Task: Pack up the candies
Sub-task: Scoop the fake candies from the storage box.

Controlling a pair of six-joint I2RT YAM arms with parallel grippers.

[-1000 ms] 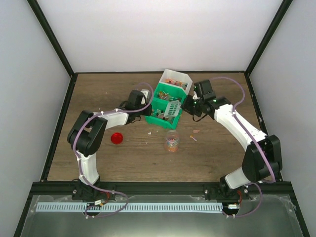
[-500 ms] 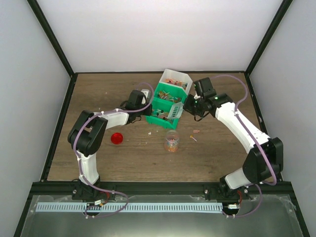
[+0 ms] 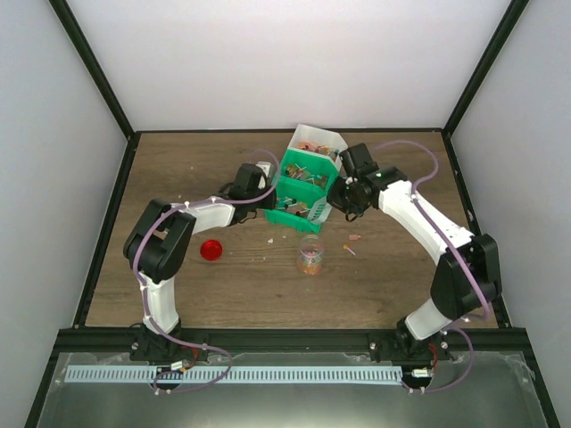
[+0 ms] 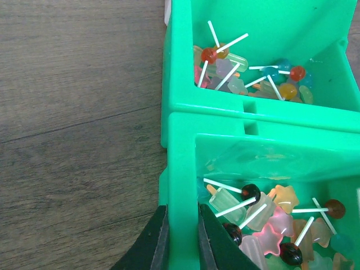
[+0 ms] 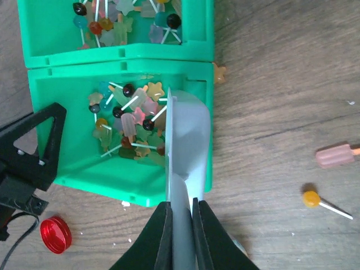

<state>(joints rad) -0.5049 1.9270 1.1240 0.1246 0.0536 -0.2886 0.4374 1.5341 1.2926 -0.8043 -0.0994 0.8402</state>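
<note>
Many candies (image 5: 132, 121), long axes in mixed directions

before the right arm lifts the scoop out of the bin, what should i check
1. left gripper shut on green bin wall: ok
2. right gripper shut on scoop handle: ok
3. scoop head inside the bin's front compartment, beside candies: ok
4. candies actually on the scoop: cannot tell
5. jar open, red lid off on the table: ok
6. no strays: not ok, three loose candies lie right of the bin
</note>
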